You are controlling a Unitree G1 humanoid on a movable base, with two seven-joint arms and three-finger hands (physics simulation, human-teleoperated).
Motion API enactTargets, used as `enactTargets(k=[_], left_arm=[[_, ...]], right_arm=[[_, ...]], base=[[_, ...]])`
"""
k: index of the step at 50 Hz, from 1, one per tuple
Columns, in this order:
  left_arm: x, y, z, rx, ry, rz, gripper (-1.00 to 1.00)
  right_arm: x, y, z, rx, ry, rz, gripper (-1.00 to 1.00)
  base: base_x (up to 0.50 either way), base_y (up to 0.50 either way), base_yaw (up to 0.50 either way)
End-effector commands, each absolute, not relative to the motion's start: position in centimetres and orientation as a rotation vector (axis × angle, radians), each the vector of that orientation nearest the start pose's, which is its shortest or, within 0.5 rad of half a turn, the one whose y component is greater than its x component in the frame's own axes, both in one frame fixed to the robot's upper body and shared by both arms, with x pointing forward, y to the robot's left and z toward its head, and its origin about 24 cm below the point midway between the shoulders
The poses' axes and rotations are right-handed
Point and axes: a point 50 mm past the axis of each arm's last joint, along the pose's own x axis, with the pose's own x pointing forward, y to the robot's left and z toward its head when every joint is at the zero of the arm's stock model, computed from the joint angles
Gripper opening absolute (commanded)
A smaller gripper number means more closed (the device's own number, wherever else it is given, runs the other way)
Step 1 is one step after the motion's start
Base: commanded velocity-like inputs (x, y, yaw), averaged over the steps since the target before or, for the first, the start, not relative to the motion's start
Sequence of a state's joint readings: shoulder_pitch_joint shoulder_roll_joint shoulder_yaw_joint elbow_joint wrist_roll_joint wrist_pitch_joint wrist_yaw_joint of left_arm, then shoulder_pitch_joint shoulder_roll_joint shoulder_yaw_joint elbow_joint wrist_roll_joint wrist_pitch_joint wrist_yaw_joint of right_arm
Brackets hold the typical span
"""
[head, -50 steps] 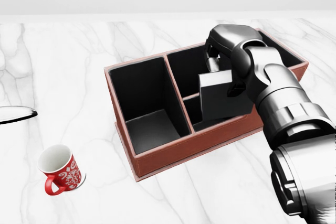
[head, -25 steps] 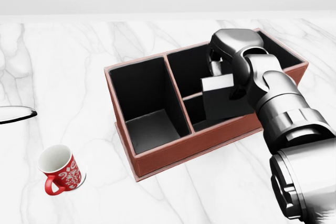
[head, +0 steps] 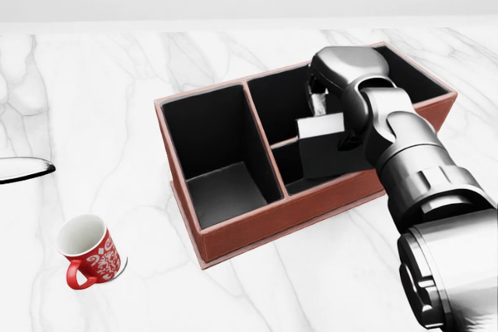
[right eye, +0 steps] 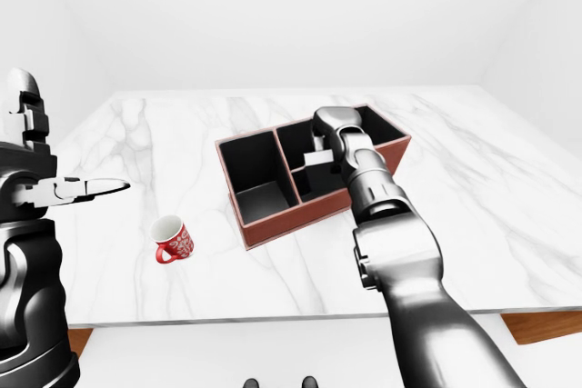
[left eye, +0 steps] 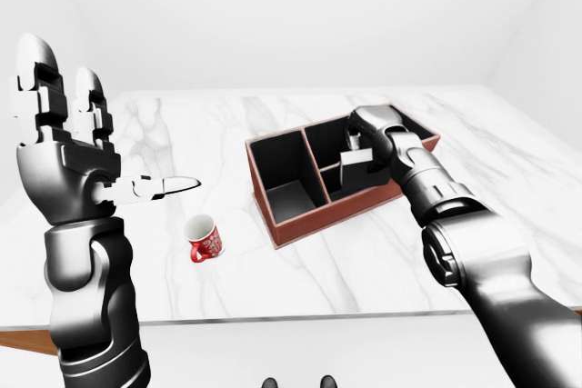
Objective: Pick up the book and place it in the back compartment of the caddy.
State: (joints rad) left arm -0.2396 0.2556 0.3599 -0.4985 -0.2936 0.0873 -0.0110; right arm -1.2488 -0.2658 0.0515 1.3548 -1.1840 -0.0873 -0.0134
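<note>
The red-brown caddy [head: 233,237] has a black interior, with one long compartment on its left and two small ones on its right. My right hand [head: 331,118] is shut on the dark grey book [head: 327,153] and holds it tilted inside the caddy's right half. The book covers the divider between the two small compartments. Its lower edge shows toward the bottom one, but I cannot tell which compartment it rests in. My left hand [left eye: 91,138] is raised at the left of the left-eye view, open and holding nothing.
A red mug [head: 92,253] with a white pattern stands on the white marble table [left eye: 364,261], left of and below the caddy. The table's near edge [left eye: 300,320] runs along the bottom of the left-eye view.
The book has sunk a little lower into the caddy, and my right hand has shifted slightly with it. The mug and caddy have not moved.
</note>
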Motion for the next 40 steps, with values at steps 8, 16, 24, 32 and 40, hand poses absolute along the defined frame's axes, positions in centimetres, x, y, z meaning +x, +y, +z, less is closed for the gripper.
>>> enactTargets(k=[8,16,24,32,40], left_arm=[[23.7,23.1,22.5,0.008,-0.718,0.137,1.00],[23.7,23.1,22.4,0.008,-0.715,0.137,1.00],[23.6,23.1,22.4,0.008,-0.718,0.136,1.00],[23.6,23.1,22.5,0.008,-0.720,0.138,1.00],[23.6,23.1,22.5,0.008,-0.721,0.136,1.00]], right_arm=[[43.0,-14.7,18.7,-1.435,-0.067,0.059,-1.00],[43.0,-14.9,18.8,-1.413,-0.074,0.045,-1.00],[42.9,-14.9,18.4,-1.382,-0.073,0.035,-1.00],[42.8,-14.7,17.9,-1.382,-0.084,0.023,-1.00],[42.7,-14.8,17.4,-1.380,-0.084,0.018,-1.00]], base=[[0.00,0.00,0.00],[0.00,0.00,0.00],[0.00,0.00,0.00],[0.00,0.00,0.00],[0.00,0.00,0.00]])
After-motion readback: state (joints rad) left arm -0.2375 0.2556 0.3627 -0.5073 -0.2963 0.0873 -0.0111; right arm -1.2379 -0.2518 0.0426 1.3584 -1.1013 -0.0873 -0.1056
